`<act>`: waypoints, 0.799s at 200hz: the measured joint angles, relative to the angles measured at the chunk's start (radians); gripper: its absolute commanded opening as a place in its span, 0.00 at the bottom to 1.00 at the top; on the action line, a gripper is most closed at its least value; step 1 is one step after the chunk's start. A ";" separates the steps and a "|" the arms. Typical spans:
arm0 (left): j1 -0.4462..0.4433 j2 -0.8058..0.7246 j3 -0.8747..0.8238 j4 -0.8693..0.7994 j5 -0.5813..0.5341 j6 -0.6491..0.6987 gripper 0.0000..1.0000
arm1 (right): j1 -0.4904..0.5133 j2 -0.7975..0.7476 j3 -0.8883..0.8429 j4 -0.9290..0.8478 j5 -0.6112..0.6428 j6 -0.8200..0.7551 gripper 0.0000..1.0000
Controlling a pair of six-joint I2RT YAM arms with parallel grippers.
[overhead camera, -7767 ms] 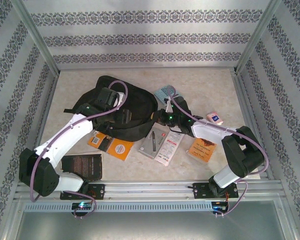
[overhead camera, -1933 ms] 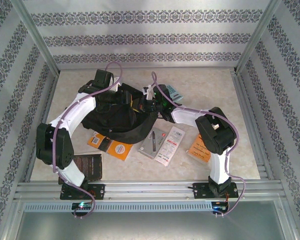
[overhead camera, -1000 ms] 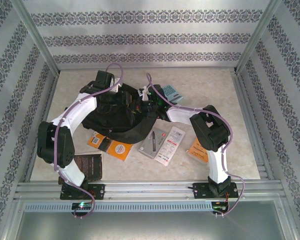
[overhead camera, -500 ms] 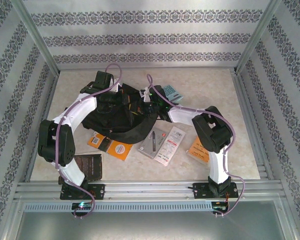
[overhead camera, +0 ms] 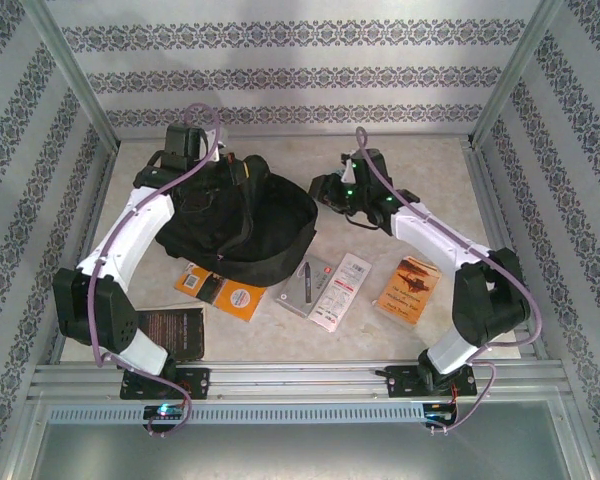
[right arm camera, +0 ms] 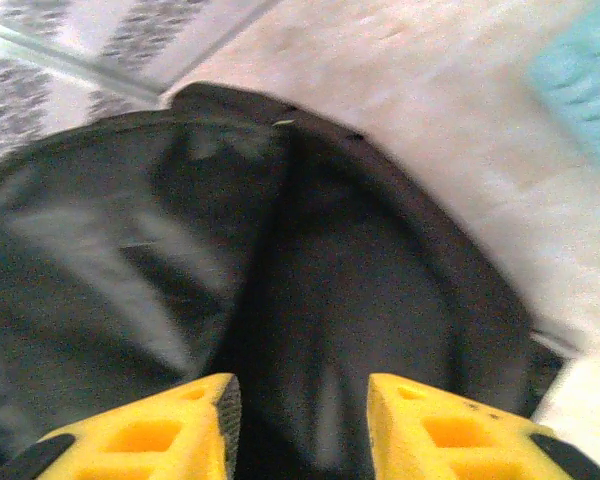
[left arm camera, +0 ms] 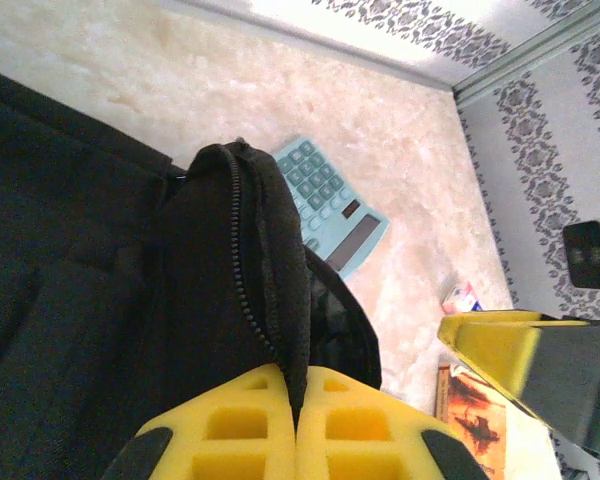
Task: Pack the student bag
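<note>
While the student bag [overhead camera: 235, 225] lies on the surface [overhead camera: 430, 165] at centre left of the top view, both arms reach to its upper part.

Left gripper [overhead camera: 242, 172]: it sits at the bag's upper edge. In the left wrist view its yellow fingers [left arm camera: 240, 430] are pressed together, clamped on a raised fold of the bag that carries a zipper line. Black fabric fills the left side of that frame.

Right gripper [overhead camera: 325, 190]: it is just beside the bag's upper right edge. In the right wrist view its fingers [right arm camera: 150, 435] stand apart with nothing gripped between them, and the bag's black fabric lies beyond. That picture is blurred, so contact with the fabric cannot be told.

Other items: a teal calculator [left arm camera: 330, 205] lies flat on the surface just past the bag. Below the bag in the top view, from left to right, lie a black booklet [overhead camera: 170, 330], an orange booklet [overhead camera: 230, 295], a grey pack [overhead camera: 305, 285], a white packet [overhead camera: 342, 290] and an orange book [overhead camera: 410, 290].
</note>
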State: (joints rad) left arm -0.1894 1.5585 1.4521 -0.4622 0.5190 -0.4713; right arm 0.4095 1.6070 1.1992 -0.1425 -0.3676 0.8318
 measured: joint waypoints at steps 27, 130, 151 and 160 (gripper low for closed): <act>0.000 0.000 0.019 0.011 0.000 -0.010 0.00 | -0.052 0.004 -0.006 -0.100 0.081 0.013 0.56; 0.002 -0.005 0.007 0.089 0.009 -0.031 0.00 | -0.227 0.354 -0.002 0.056 0.053 0.262 0.56; 0.002 -0.005 0.007 0.090 0.021 -0.033 0.00 | -0.227 0.388 0.022 0.113 0.036 0.280 0.52; 0.002 -0.005 0.007 0.090 0.026 -0.034 0.00 | -0.227 0.397 0.034 0.137 0.029 0.285 0.50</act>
State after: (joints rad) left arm -0.1875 1.5536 1.4590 -0.3721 0.5453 -0.5049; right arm 0.1829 2.0045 1.2327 -0.0055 -0.3382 1.1168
